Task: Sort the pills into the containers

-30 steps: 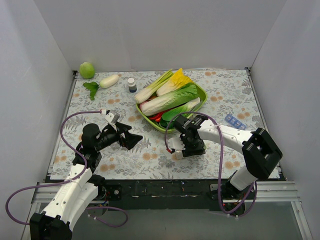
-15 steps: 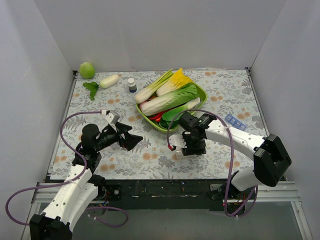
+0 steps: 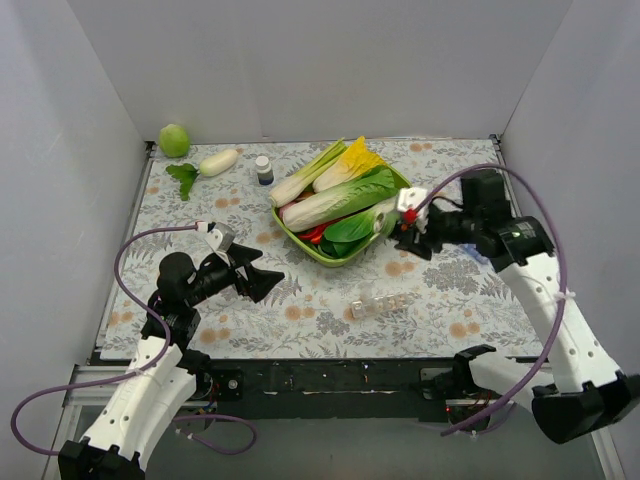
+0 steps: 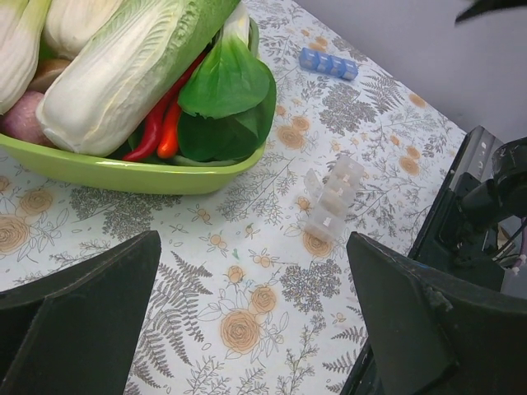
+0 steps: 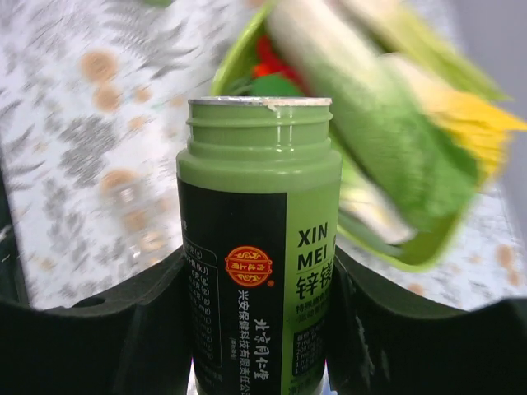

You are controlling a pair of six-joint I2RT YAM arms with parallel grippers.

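Observation:
The clear pill-organizer strip [image 3: 380,303] lies on the floral cloth at front centre, and shows in the left wrist view [image 4: 331,199] with one lid up. My right gripper [image 3: 408,230] is raised by the green tray's right end, shut on a green bottle [image 5: 259,247] with a black label and no cap. My left gripper [image 3: 258,283] is open and empty, over the cloth left of the strip; its fingers [image 4: 74,313] frame bare cloth. I can make out no pills.
A green tray [image 3: 330,256] of leafy vegetables and red peppers sits at centre back. A blue compartment strip [image 4: 328,62] lies right of it. A small capped bottle [image 3: 263,169], a white radish [image 3: 218,161], a leaf [image 3: 183,178] and a green ball [image 3: 174,140] stand at back left.
My right arm has lifted from over the clear strip and swung right and back to the tray's right end, leaving the strip uncovered. The left arm has barely moved.

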